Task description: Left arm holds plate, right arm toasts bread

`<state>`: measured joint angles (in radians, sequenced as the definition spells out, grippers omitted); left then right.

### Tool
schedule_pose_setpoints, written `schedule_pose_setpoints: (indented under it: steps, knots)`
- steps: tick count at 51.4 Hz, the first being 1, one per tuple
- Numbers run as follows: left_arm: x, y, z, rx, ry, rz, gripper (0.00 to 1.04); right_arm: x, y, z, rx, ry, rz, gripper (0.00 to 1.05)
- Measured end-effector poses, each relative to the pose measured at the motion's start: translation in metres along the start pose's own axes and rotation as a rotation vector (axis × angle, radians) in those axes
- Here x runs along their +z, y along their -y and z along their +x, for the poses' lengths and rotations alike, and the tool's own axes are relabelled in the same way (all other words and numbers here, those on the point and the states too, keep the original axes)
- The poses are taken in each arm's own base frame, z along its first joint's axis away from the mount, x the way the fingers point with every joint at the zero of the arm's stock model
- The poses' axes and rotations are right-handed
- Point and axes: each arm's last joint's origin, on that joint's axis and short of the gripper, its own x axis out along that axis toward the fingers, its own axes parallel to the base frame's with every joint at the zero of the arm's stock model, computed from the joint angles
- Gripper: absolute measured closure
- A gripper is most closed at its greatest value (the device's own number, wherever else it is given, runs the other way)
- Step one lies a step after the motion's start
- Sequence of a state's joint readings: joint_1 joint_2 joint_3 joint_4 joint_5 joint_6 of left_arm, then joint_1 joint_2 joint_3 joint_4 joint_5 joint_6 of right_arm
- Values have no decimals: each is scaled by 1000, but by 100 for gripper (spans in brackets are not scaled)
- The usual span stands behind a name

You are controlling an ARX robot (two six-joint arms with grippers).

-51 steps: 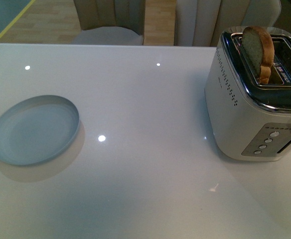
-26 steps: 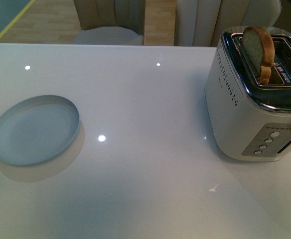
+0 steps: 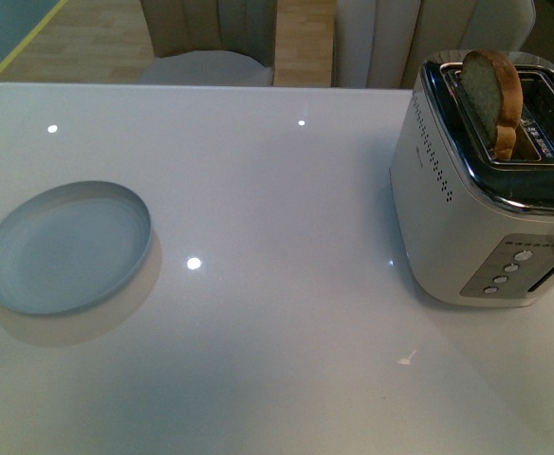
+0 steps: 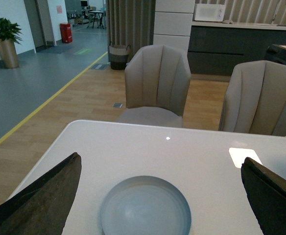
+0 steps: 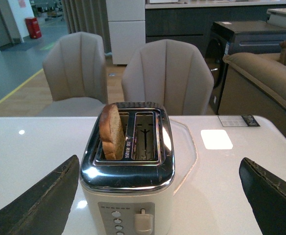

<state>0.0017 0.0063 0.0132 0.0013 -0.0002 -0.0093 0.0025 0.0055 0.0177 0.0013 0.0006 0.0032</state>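
From the front, the plate (image 3: 65, 247) sits bare on the left side of the glossy white table (image 3: 277, 190), well apart from the toaster (image 3: 490, 185) at the right edge. The bread (image 3: 494, 98) stands upright in the toaster's nearer slot, most of the slice poking up above the chrome top, and the slot beside it holds nothing. Neither arm shows in this view. Over the left arm's wrist, the left gripper (image 4: 157, 196) has its two dark wedge fingers (image 4: 45, 200) spread wide, one at each lower corner, with the plate lying on the table between and beyond them, touched by neither. Two beige chairs (image 4: 155, 85) stand past the far table edge. Over the right arm's wrist, the right gripper (image 5: 157, 196) is likewise spread wide, its fingers (image 5: 40, 203) flanking the toaster without touching it. The bread (image 5: 112, 132) leans in one slot, the other slot open beside it, and a lever and a column of round buttons (image 5: 117, 223) face the camera on the toaster's cream front panel.
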Motion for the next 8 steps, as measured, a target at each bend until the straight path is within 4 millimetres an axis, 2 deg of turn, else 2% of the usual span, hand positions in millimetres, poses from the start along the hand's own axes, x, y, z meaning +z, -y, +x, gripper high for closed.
schedule_pose_setpoints:
  steps: [8]
  knots:
    - [0, 0, 0, 0, 0, 0, 7, 0, 0, 0, 0, 0, 0, 9]
